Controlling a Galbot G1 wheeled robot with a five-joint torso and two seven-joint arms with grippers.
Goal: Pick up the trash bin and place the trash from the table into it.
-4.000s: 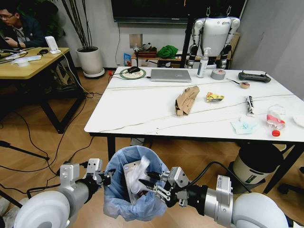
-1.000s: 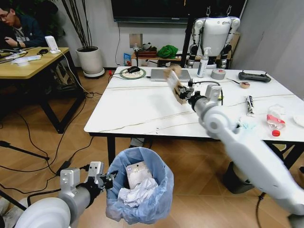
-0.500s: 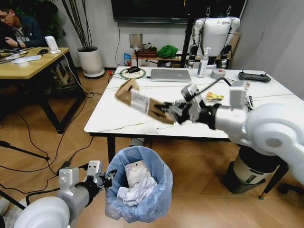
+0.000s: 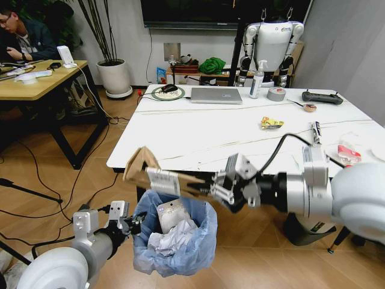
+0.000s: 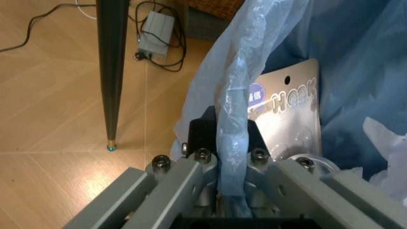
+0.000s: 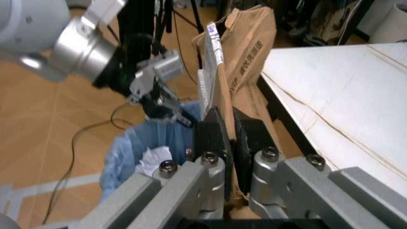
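Right gripper [image 4: 212, 188] clamping cardboard piece [image 4: 157, 174] above trash bin [image 4: 175, 241]; left gripper [image 4: 133, 225] on its rim

Upper centre of the frame: a closed silver laptop [image 4: 216, 95], a white spray bottle [image 4: 257, 79] and a grey tape roll [image 4: 276, 94]. Upper left: a wooden desk [image 4: 37, 81] and a white planter [image 4: 114, 76].

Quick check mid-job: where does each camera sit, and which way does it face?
Head: looks forward and down at the table and bin; both arms show.
Left wrist: looks along the left hand, clamped on the bin's bag rim.
Right wrist: looks along the right hand gripping the cardboard above the bin.
All share the bin.
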